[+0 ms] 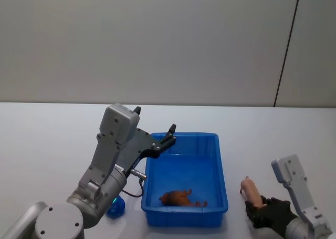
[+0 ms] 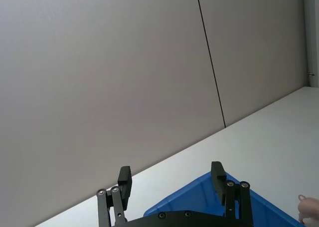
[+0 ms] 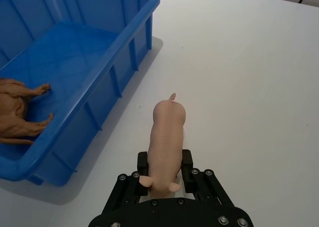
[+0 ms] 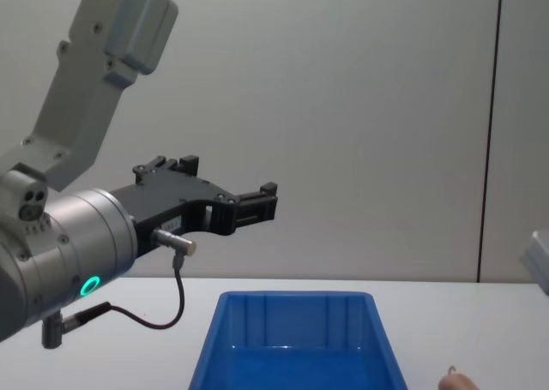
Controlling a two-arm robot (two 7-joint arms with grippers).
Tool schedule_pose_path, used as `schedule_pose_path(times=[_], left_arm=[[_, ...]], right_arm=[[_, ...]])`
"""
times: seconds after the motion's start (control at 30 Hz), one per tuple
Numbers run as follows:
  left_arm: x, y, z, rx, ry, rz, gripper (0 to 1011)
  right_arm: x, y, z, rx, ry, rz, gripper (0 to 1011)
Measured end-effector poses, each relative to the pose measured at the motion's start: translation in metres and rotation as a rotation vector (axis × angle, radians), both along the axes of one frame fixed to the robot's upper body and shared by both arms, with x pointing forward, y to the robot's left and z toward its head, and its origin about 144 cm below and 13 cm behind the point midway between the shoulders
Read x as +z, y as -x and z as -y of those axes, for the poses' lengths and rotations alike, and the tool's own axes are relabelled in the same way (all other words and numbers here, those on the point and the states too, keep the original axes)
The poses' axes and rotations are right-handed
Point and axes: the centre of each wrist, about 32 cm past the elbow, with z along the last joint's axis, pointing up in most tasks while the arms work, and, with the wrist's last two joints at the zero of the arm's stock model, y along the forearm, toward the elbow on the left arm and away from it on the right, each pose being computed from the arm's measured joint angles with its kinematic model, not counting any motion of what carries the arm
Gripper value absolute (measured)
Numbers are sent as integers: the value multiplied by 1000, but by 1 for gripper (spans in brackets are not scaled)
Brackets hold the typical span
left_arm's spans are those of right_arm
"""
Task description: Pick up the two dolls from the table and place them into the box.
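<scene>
Pink doll (image 3: 167,137) in right pincer (image 3: 165,160), long axis straight out, beside box (image 3: 130,48).

I see a plain pale grey wall (image 1: 157,39) rising straight behind the white table (image 1: 47,134) and meeting its far edge. A thin dark seam (image 1: 284,60) runs down the wall to the table's far edge, toward its right end. Light lies soft and even over wall and tabletop.
</scene>
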Motion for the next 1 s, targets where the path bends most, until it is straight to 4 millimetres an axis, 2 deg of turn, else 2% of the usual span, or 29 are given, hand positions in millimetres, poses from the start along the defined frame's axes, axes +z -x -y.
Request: schedule_pose_path(times=[0.07,0.47,1.0], left_arm=[[0,0,0,0,0,0,1001],[0,0,0,0,0,0,1001],[0,0,0,0,0,0,1001]], right_arm=[[0,0,0,-8,0,8,361],[7,1,1,-43,-1,104,361],[41,-4,-4,43,-51,287,361]])
